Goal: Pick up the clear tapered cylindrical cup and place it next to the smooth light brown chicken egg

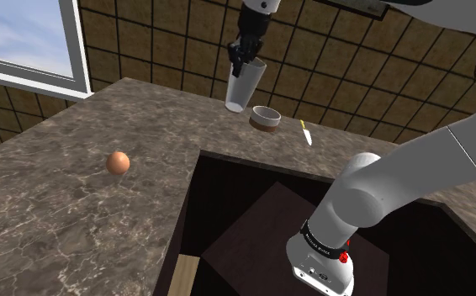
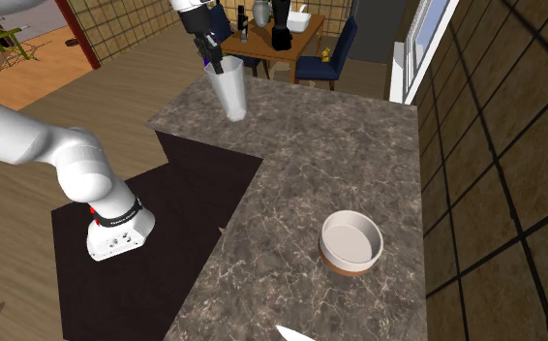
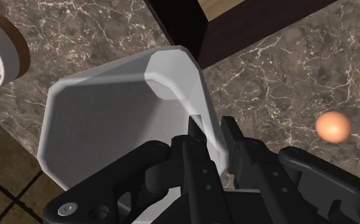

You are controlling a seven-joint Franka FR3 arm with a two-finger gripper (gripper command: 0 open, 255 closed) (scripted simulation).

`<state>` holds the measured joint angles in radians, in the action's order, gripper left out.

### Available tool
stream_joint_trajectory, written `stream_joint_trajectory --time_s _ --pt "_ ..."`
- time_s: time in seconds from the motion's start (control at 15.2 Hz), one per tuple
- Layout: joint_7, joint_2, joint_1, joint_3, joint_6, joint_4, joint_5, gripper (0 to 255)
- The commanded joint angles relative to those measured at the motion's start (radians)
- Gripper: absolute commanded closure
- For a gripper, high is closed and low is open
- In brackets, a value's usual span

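Has the cup pinched by its rim wall in the claw, fingers closed to a narrow gap on it, one inside and one outside. Hangs just below the claw, clear of the worktop. So: picked up, by the look of it; not yet carried over or set down. Leaves the egg to reach, well apart from the claw, down on the worktop.

Looks pale grey-white rather than clear; faceted, open-mouthed, narrowing toward the base. Smooth, rounded and orange-brown for the egg; dark, veined and stone-like for the worktop. Near the claw, lower down: a shallow round bowl, white inside, brown outside.
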<state>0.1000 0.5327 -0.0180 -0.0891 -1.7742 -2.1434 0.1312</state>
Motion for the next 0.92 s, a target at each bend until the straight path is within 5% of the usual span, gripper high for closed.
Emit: stream_joint_trajectory --time_s 0.0,0.86 --pt "0.051 -0.023 -0.014 -0.042 0.010 0.027 -0.011 255" --pt "0.376 -0.256 -0.082 -0.299 0.071 0.270 -0.012 255"
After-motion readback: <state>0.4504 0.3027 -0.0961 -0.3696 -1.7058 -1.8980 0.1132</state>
